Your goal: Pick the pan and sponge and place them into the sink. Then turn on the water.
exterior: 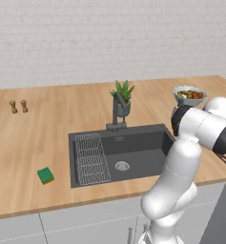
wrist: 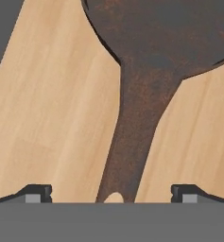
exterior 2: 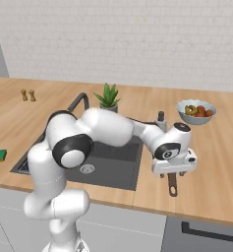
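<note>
While the gripper point(wrist: 111, 193) hung wide open over the pan's handle, its two fingertips point(wrist: 38, 193) stood apart on either side of that handle with wood showing between, and nothing was in its hold. Seen from the hand, the pan point(wrist: 151, 52) lay flat on the wooden counter point(wrist: 47, 108), its dark brown dish empty and its handle running straight down toward the camera. From the right base view the hand point(exterior 2: 173, 158) sat low over the counter just right of the sink point(exterior 2: 119, 162), with the end of the pan's handle poking out beneath it. That sink was a dark grey basin holding a wire rack point(exterior: 91, 158) at its left side and a round metal drain point(exterior: 122, 166); I could see no other object in it. A dark faucet point(exterior: 117, 110) stood at its back edge, in front of a potted plant point(exterior: 123, 96). Well left of the basin, the sponge point(exterior: 46, 175) rested on the counter, green side up. A bowl point(exterior: 190, 95) near the right end held mixed fruit. Two small shakers point(exterior: 18, 106) stood far left
</note>
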